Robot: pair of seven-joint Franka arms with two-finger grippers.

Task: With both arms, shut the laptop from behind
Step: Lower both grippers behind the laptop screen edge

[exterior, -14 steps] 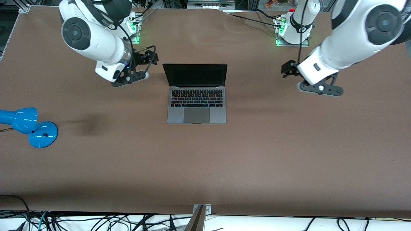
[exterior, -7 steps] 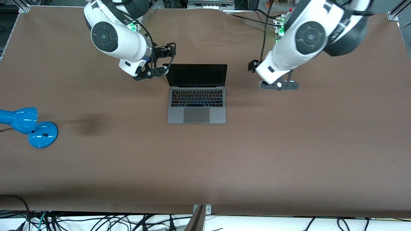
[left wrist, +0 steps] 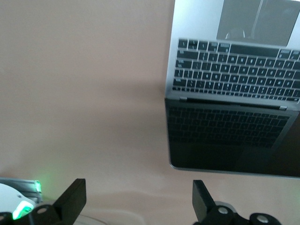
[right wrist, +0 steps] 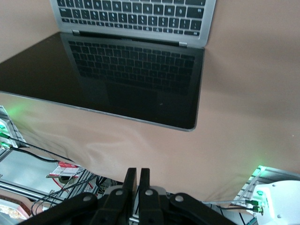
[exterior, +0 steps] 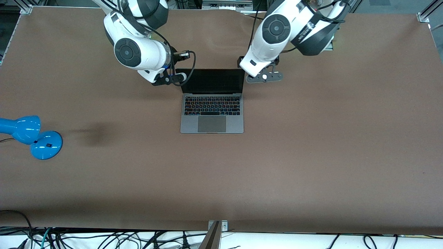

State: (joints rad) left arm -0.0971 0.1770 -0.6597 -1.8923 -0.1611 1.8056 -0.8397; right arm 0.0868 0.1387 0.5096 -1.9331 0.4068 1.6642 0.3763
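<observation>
Approach step: laptop (exterior: 211, 103) sits open mid-table, right gripper (exterior: 172, 76), fingers pressed together, at one top lid corner, left gripper (exterior: 263, 76), fingers spread wide, at the other; next, both must push the lid down evenly toward the keyboard.

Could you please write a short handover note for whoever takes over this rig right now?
Left hand: open, at the laptop lid's top corner toward the left arm's end of the table; contact not discernible.
Right hand: shut, at the lid's other top corner, toward the right arm's end.
Laptop: open, screen upright and dark, in the middle of the table.
A blue lamp lies at the table's edge toward the right arm's end, well away from the laptop.
Done: both hands placed at the lid's top corners.
Left: push the lid down onto the keyboard with both arms, then withdraw.
</observation>
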